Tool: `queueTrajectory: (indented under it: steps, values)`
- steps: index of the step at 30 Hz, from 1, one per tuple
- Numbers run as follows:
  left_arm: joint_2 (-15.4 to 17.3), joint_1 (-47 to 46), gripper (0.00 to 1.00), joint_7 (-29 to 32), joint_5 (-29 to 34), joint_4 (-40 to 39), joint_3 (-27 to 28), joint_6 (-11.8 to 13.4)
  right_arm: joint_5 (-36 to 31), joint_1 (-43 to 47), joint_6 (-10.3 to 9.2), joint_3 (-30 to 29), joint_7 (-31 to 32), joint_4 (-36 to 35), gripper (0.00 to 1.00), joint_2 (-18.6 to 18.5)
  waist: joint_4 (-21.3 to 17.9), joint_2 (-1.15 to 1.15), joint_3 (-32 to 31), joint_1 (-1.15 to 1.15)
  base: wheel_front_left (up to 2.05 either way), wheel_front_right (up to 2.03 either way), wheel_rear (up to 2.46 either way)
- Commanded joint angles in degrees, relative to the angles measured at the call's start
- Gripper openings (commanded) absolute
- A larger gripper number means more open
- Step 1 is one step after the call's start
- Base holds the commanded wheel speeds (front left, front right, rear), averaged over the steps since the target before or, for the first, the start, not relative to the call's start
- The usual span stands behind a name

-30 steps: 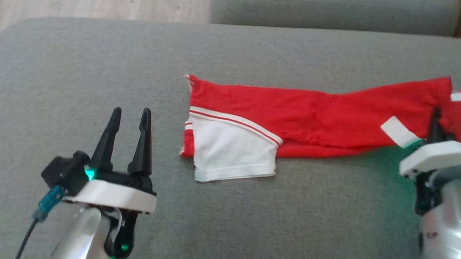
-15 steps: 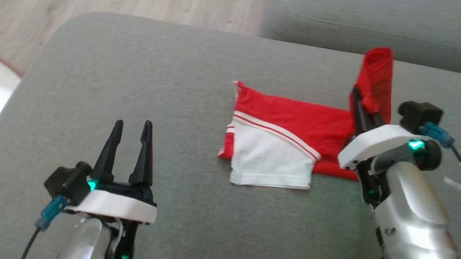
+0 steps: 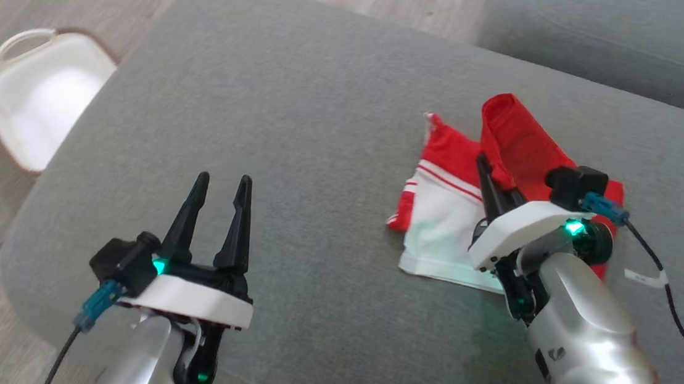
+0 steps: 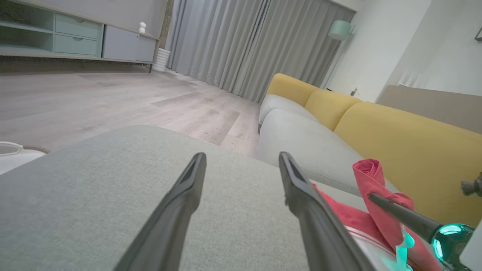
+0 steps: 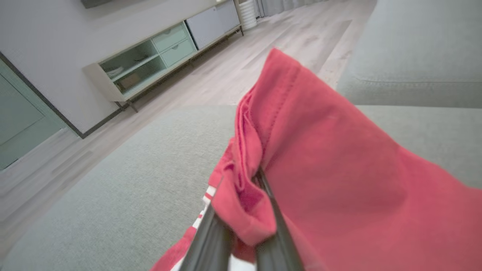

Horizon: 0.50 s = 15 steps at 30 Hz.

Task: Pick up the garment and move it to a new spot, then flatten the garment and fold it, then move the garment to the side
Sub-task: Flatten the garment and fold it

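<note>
Your right gripper [image 3: 483, 164] has its two fingers pressed together on a bunched red end [image 5: 244, 177] of the garment [image 3: 440, 207]. In the right wrist view the cloth is pinched between them and drapes away to the right. That end stands lifted off the cushion [image 3: 323, 122] in a raised fold, while the rest lies flat under and just beside the gripper. The white panel [image 3: 440, 238] is on the side facing your left arm.

The flat part runs roughly across your view, and the lifted end rises from its right-hand portion. The fold therefore turns on one direction: the free edge you need to meet lies to the left of the right gripper, towards the white panel. Carrying the held end that way and lowering it looks like the next move.

Your left gripper [image 3: 224, 177] has its fingers spread with nothing between them. It hovers over bare cushion well apart from the garment, which lies off to its right. The right arm is plainly the nearer one. A white tub [image 3: 34, 103] sits on the floor beyond the cushion's left corner, clear of all this.
</note>
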Motion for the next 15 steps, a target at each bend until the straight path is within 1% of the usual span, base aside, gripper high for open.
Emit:
queueTrajectory:
  steps: [1,5,10,11,12,15]
  values:
    - [0.32,-2.91,1.00,-0.46,-0.56,-1.40,1.06,0.08,1.22,-3.12,-0.05,2.01,-1.03,-0.95,0.00,0.85,1.63,0.00,1.05,0.00,0.00,0.00,0.00]
    - [0.15,-3.35,1.00,-0.46,-0.76,-1.19,0.62,0.08,3.18,-3.54,-0.05,4.87,-1.57,0.84,0.00,0.85,3.07,0.00,1.70,0.00,0.00,0.00,0.00]
    - [0.01,-3.49,1.00,-0.46,-0.86,-0.79,0.48,0.08,5.72,-2.96,-0.05,9.08,-1.43,2.61,0.00,0.85,3.69,0.00,1.82,0.00,0.00,0.00,0.00]
    - [-0.01,-3.52,1.00,-0.46,-0.85,-0.73,0.50,0.08,6.59,-2.68,-0.05,10.13,-1.58,2.20,0.92,0.85,3.69,0.00,1.82,0.00,0.00,0.00,0.00]
    - [-0.03,-3.53,1.00,-0.46,-0.85,-0.64,0.56,0.08,8.01,-2.26,-0.05,11.24,-1.61,1.35,1.00,0.85,3.65,0.00,1.78,0.00,0.00,0.00,0.00]
    - [-0.06,-3.53,1.00,-0.46,-0.73,-0.31,0.98,0.08,13.57,-1.01,-0.05,16.06,-1.38,-3.59,1.00,0.85,3.04,0.00,1.52,0.00,0.00,0.00,0.00]
